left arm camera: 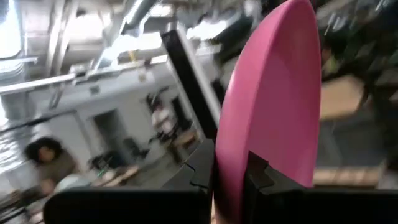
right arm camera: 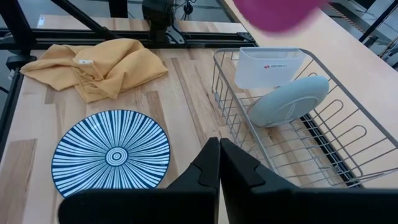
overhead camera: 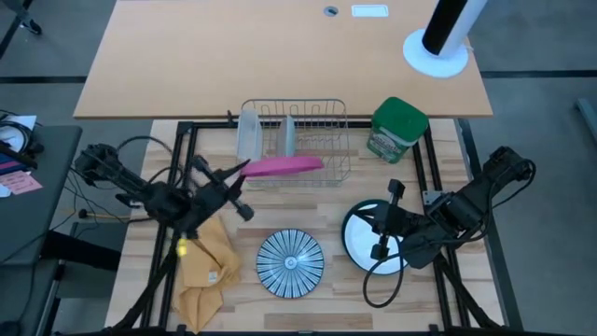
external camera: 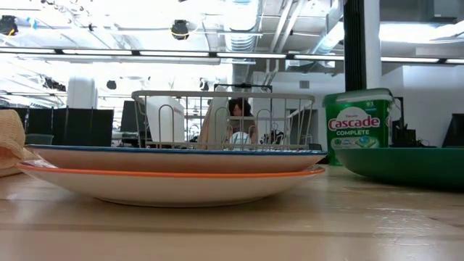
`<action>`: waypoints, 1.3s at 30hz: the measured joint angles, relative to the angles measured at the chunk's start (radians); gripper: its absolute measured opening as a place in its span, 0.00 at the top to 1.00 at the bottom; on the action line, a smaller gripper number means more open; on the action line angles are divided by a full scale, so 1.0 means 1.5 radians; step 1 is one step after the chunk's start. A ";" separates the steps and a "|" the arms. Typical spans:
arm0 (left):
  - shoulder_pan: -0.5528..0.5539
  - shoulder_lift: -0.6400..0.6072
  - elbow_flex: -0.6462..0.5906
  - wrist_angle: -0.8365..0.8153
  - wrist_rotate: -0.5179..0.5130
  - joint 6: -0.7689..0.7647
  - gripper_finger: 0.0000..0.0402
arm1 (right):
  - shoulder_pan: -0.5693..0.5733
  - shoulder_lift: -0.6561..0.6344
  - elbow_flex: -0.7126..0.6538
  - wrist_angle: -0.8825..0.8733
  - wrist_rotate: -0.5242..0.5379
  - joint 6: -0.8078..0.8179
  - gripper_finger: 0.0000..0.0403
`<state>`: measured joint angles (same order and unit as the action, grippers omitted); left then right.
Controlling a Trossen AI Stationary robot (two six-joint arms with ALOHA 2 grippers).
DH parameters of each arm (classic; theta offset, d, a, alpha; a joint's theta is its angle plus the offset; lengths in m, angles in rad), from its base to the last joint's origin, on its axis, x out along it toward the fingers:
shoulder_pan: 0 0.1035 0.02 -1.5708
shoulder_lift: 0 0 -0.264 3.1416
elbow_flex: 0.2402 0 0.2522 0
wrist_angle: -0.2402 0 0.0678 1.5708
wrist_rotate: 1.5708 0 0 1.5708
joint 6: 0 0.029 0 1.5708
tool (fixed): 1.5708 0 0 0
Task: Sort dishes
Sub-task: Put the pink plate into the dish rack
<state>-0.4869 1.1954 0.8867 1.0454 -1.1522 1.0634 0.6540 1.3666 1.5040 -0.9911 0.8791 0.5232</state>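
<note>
Two grippers are in view, referenced here to the wire dish rack (overhead camera: 308, 140). Left gripper (overhead camera: 238, 177): positioned just beside the rack's front left corner, fingers clamped on the rim of the magenta-pink plate (overhead camera: 283, 165). That plate is held edge-on above the rack's front rail. Right gripper (overhead camera: 387, 207): positioned in front of and to the right of the rack, fingers pressed together with nothing between them, above the white plate with dark green rim (overhead camera: 364, 238). Inside the rack, a small grey plate (right arm camera: 289, 99) leans among the wires beside a frosted translucent container (right arm camera: 268, 67). A blue-and-white striped plate (overhead camera: 290, 262) lies flat on an orange-rimmed plate in front of the rack. A yellow cloth (overhead camera: 207, 266) lies left of that plate. A green canister (overhead camera: 398, 130) stands just right of the rack.
</note>
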 joint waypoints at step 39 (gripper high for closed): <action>0.136 -0.087 0.000 -0.415 0.345 -0.679 0.93 | 0.000 0.000 0.000 0.000 -0.012 0.001 0.97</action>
<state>-0.2832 1.0645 0.8867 0.4235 -0.6340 0.0452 0.6540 1.3666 1.5040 -0.9910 0.8616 0.5240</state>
